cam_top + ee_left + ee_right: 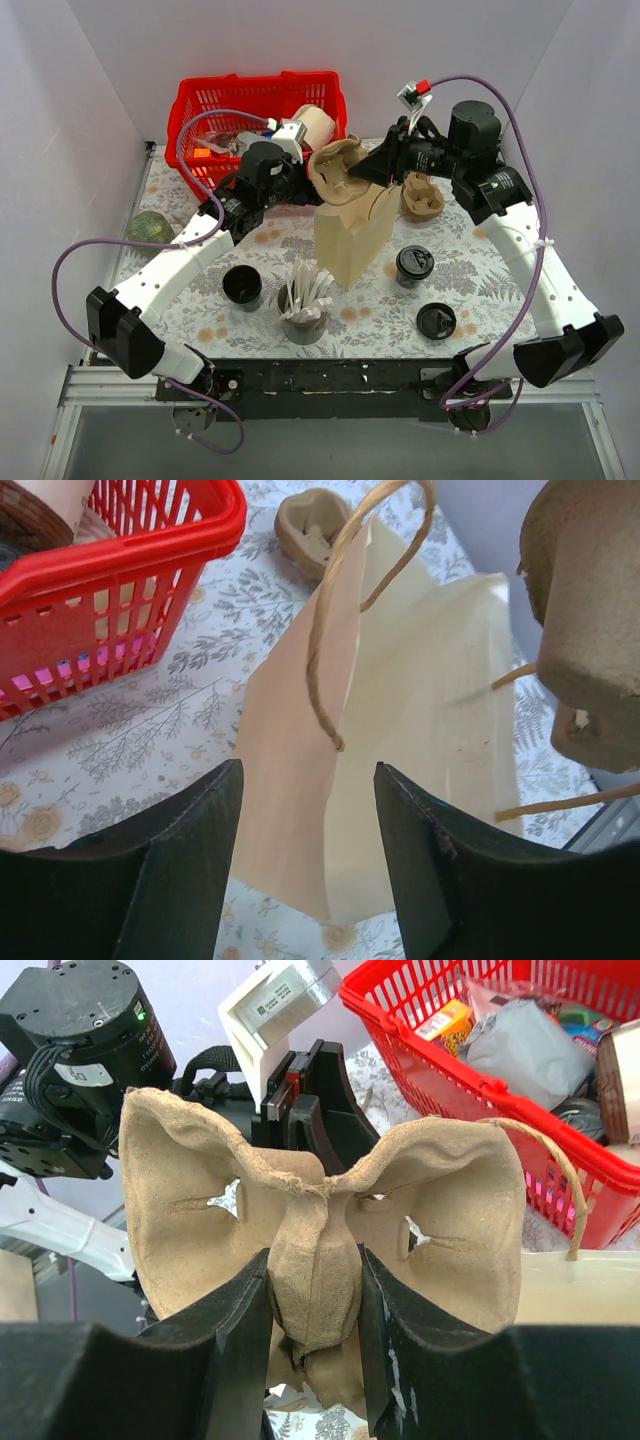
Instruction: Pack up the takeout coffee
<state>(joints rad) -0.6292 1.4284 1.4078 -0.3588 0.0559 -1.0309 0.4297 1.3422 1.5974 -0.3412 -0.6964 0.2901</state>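
Note:
The takeout coffee [414, 265], a dark cup with a black lid, stands on the table right of the upright paper bag [350, 240]. My right gripper [313, 1260] is shut on the centre ridge of a pulp cup carrier [200, 1210], which hangs above the bag's mouth [340, 172]. My left gripper [308, 770] is open at the bag's left side, with the bag [420, 730] and its twine handle [330, 610] ahead of the fingers. The bag's upper edge sits between them. In the top view the left gripper [300, 188] is at the bag's top edge.
A red basket [200, 110] with goods stands at the back. A second pulp carrier [422, 197] lies behind the coffee. In front are a lidless black cup [242, 286], a grey cup of stirrers [305, 312] and a loose black lid [436, 321]. A green object [150, 228] lies at far left.

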